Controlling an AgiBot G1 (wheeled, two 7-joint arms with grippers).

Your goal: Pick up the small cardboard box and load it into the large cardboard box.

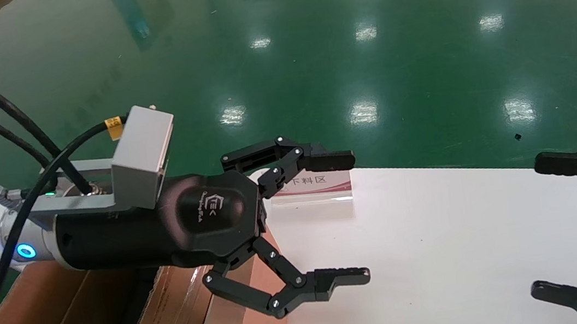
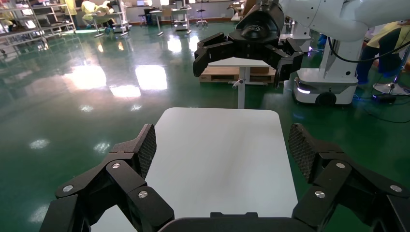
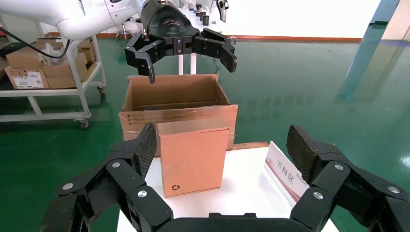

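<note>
Hovering with jaws spread wide and nothing between them: left gripper [image 1: 347, 218], poised above the table [image 1: 440, 231] edge, pointing toward 3 o'clock. Standing on end just below it, at 7 o'clock, touching neither finger: small box [image 1: 254, 309], beside the large box [image 1: 54, 317]. Waiting at 3 o'clock across the table, likewise splayed and empty: right gripper [image 1: 550, 229]. Sitting at 12 o'clock behind the left fingertips: sign [image 1: 319, 186].

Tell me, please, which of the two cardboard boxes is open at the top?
The large cardboard box off the white table's left edge; the small cardboard box standing on the table is closed.
</note>
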